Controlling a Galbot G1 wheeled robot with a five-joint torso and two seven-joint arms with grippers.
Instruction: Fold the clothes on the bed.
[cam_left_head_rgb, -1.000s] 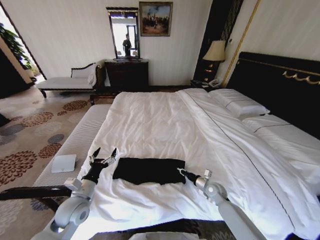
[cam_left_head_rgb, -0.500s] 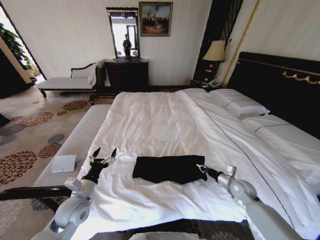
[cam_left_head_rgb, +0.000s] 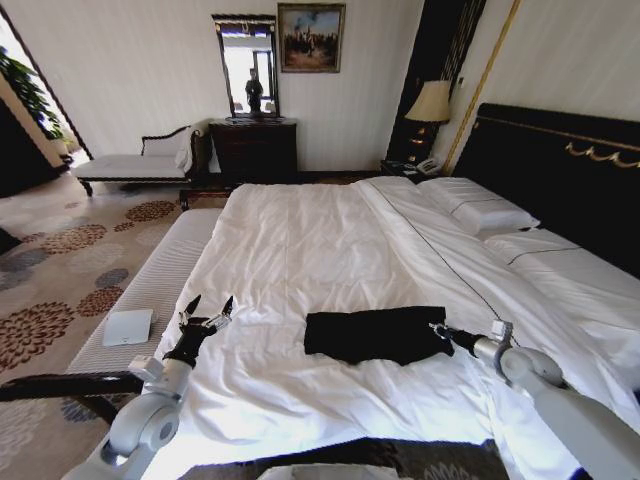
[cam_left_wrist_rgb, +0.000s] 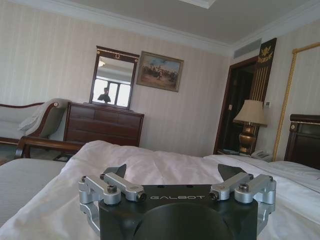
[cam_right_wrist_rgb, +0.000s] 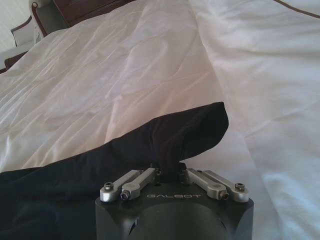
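The clothes, a black T-shirt (cam_left_head_rgb: 375, 334) folded into a band, lie on the white bed (cam_left_head_rgb: 300, 250) toward its near end. My right gripper (cam_left_head_rgb: 440, 331) is shut on the shirt's right edge; in the right wrist view the black fabric (cam_right_wrist_rgb: 150, 145) is pinched between the fingers and bunches up at them. My left gripper (cam_left_head_rgb: 206, 311) stands open near the bed's left edge, apart from the shirt, with nothing between its fingers (cam_left_wrist_rgb: 120, 182). No lettering shows on the shirt.
White pillows (cam_left_head_rgb: 478, 208) lie against the dark headboard (cam_left_head_rgb: 560, 160). A pale bench (cam_left_head_rgb: 150, 290) with a white box (cam_left_head_rgb: 127, 327) runs along the bed's left side. A chaise (cam_left_head_rgb: 140, 160), dresser (cam_left_head_rgb: 253, 148) and lamp (cam_left_head_rgb: 430, 105) stand at the far wall.
My right gripper has dragged the black shirt to the right across the bed, from near the left gripper toward the bed's middle. The left arm has not moved.
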